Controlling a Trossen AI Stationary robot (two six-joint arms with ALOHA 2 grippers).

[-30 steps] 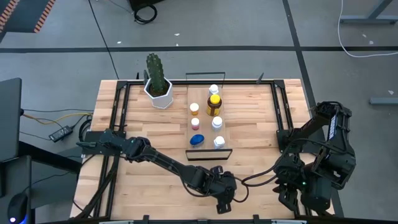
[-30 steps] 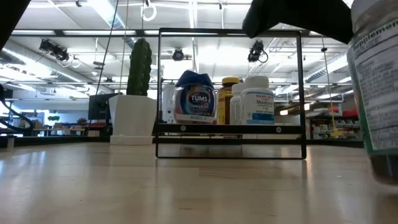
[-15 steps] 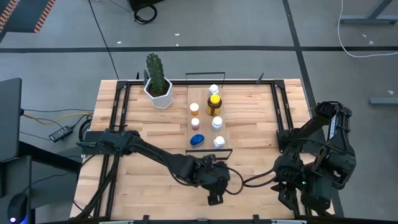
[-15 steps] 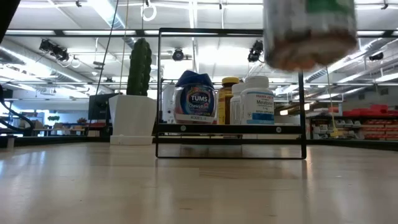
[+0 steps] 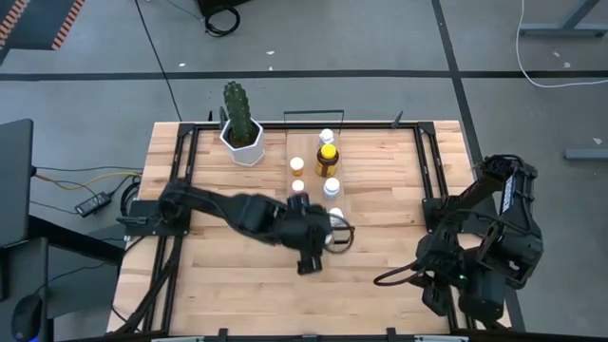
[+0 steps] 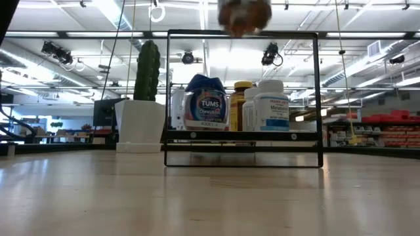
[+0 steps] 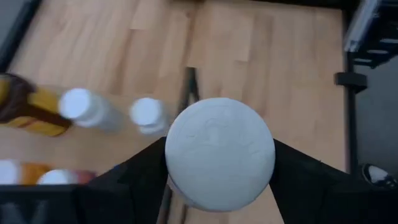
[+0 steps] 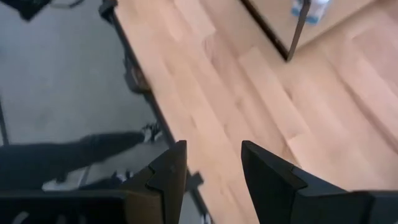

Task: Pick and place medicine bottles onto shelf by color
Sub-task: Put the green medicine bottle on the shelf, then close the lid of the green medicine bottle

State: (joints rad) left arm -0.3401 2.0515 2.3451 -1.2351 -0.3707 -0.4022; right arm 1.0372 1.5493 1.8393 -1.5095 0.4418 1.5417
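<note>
Bottle (image 7: 219, 152) white-capped, clamped in left pincer (image 7: 217, 180) | shelf (image 6: 243, 136): "TUMS" jar (image 6: 209, 105); right pincer (image 8: 211, 165) parted, empty

The held bottle (image 6: 244, 14) is blurred and cut off by the low view's top edge. The left hand (image 5: 318, 233) hides the shelf's (image 5: 306, 142) near end from above.

Even, bright overhead light fills the room; in the low view, ceiling strip lights (image 6: 111, 13) glare white from 10 to 2 o'clock and wash out the background. Shadows on the table (image 5: 380, 190) are soft and faint. A bottle (image 6: 244, 14) at 12 o'clock in the low view is smeared by motion blur. The left wrist view shows the bottles on the shelf (image 7: 93, 109) blurred at 9 o'clock.
</note>
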